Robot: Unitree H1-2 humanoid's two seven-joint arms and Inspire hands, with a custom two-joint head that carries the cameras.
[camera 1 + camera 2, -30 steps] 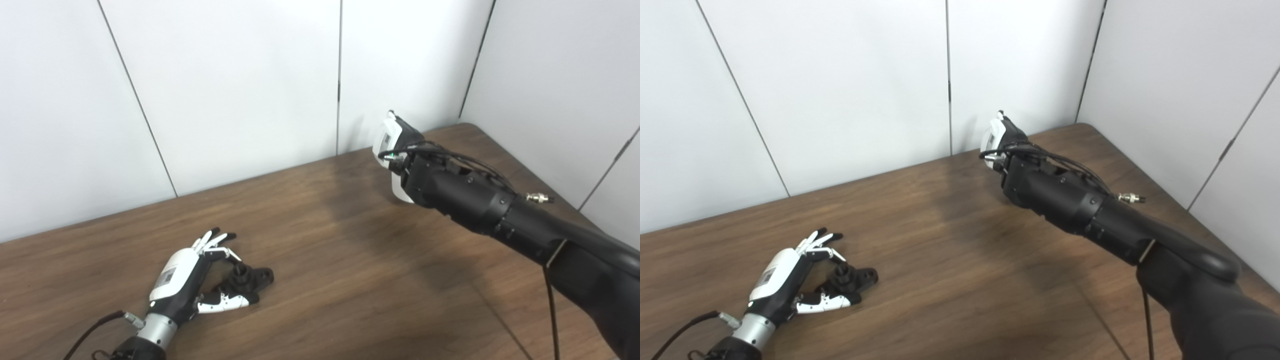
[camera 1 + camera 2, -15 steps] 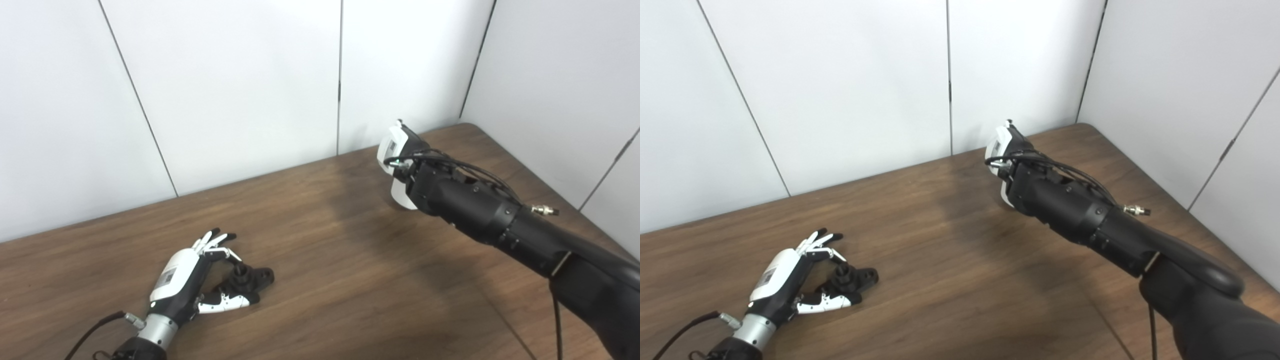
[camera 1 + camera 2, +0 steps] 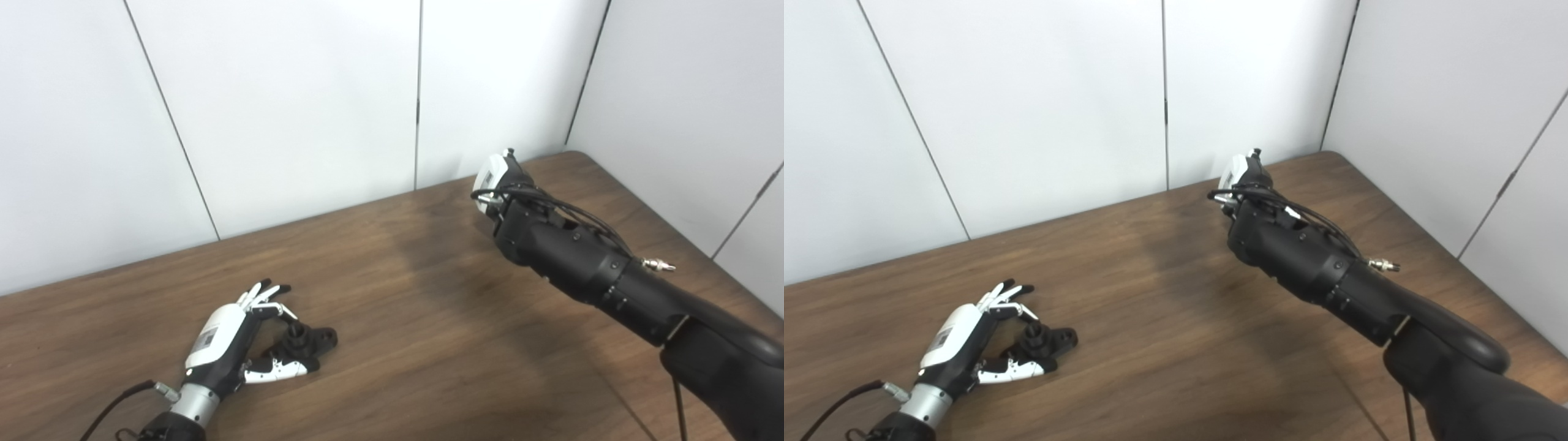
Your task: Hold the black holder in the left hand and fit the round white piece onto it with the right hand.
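**Right hand dropped toward far table corner; holder unmoved**

Your wooden table (image 3: 429,343) and the white wall panels (image 3: 294,98) look the same as a second ago. The big change is the right arm (image 3: 588,263): it has swung slightly right and lowered, so the right hand (image 3: 495,177) now sits closer to the tabletop. A second ago a white curved edge showed below the wrist; now the forearm hides it. You see only the back of this hand, so whether its fingers are apart or closed, or holding the round white piece, cannot be told.

Your left hand (image 3: 229,340) has not moved. It rests on the table near the front left, fingers (image 3: 264,293) spread above and thumb (image 3: 275,369) below, loosely cupped around the black holder (image 3: 304,343) without clamping it.

The holder lies on the table between fingers and thumb: a small black part with a short upright post on a flat lobed base.
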